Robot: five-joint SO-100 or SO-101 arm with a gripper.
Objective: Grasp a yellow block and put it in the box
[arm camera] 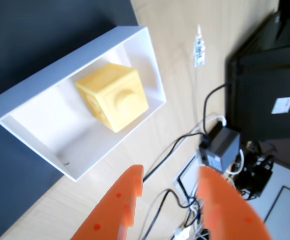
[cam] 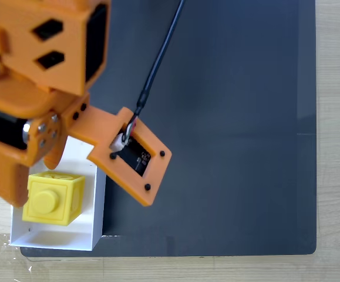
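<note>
The yellow block (cam: 53,198) rests inside the white box (cam: 97,205) at the lower left of the fixed view, stud face showing. My orange gripper (cam: 33,170) hangs over the box's upper edge, just above the block. In the wrist view the yellow block (arm camera: 112,96) lies tilted on the floor of the box (arm camera: 69,60), apart from my fingers. The gripper (arm camera: 171,175) is open, its two orange fingers (arm camera: 122,200) spread with nothing between them, and it is held over the box.
A black mat (cam: 228,147) covers most of the wooden table (cam: 334,117). The orange wrist camera mount (cam: 131,155) and its black cable (cam: 158,59) reach over the mat. A power adapter (arm camera: 220,150), loose cables and dark equipment lie beyond the table.
</note>
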